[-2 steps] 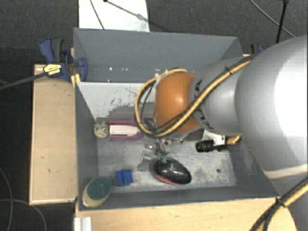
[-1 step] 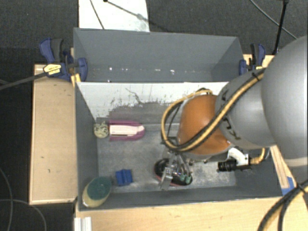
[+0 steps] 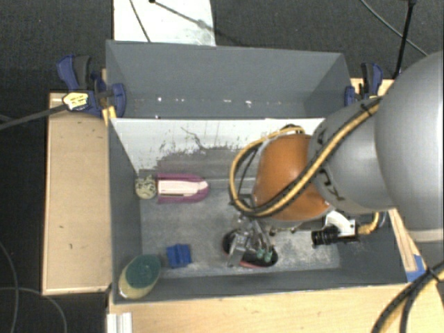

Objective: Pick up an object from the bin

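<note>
Grey metal walls enclose the bin (image 3: pixel 125 186), whose speckled floor is seen from above. The arm (image 3: pixel 409 144) is brought in from the right, its wrist wrapped in an orange cover (image 3: pixel 284 175) and looped with yellow-and-black cables (image 3: pixel 236 182). The claw (image 3: pixel 244 245) is set low over the floor in the lower middle of the bin, directly above a small dark object (image 3: pixel 262 257) with red and green traces, which lies near the front wall. The object is partly hidden by the claw, so its kind cannot be made out, and contact between the two cannot be confirmed. Whether the claw is spread or pressed together cannot be told either.

Well apart to the left, a pink and white oblong item (image 3: pixel 182 188) is laid along the back of the floor, with a small beige round piece (image 3: pixel 146 187) just beside its left end. A small blue block (image 3: pixel 178 255) is found near the front wall, and a round green-and-yellow pad (image 3: pixel 141 275) is tucked into the front left corner, near the block. A white-and-black piece (image 3: pixel 336 231) is seen right of the claw, under the arm; whether it belongs to the robot cannot be judged.
</note>
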{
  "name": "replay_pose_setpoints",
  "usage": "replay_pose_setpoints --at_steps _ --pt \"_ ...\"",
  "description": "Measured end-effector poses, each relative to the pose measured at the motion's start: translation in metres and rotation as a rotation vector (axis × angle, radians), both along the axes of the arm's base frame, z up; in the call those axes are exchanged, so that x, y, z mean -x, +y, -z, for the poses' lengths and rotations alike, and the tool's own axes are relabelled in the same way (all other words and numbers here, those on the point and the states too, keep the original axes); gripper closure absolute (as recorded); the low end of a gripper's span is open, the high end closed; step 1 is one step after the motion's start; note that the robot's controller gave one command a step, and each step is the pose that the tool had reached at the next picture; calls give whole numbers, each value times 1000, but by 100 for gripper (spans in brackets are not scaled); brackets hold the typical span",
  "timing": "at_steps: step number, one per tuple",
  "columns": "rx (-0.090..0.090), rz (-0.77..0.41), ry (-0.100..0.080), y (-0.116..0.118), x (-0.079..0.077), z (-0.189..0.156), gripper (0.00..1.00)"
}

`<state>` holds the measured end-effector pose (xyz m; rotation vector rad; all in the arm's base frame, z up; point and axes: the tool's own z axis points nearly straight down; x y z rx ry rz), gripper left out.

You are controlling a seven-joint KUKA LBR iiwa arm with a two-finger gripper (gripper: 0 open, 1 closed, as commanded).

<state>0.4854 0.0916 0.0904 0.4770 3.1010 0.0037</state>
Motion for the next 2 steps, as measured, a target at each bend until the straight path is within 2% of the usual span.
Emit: replay_pose_setpoints --at_steps 1,2 --pt "0 -8 -4 1 7 -91 100" --pt "0 85 -6 -4 -10 -182 100"
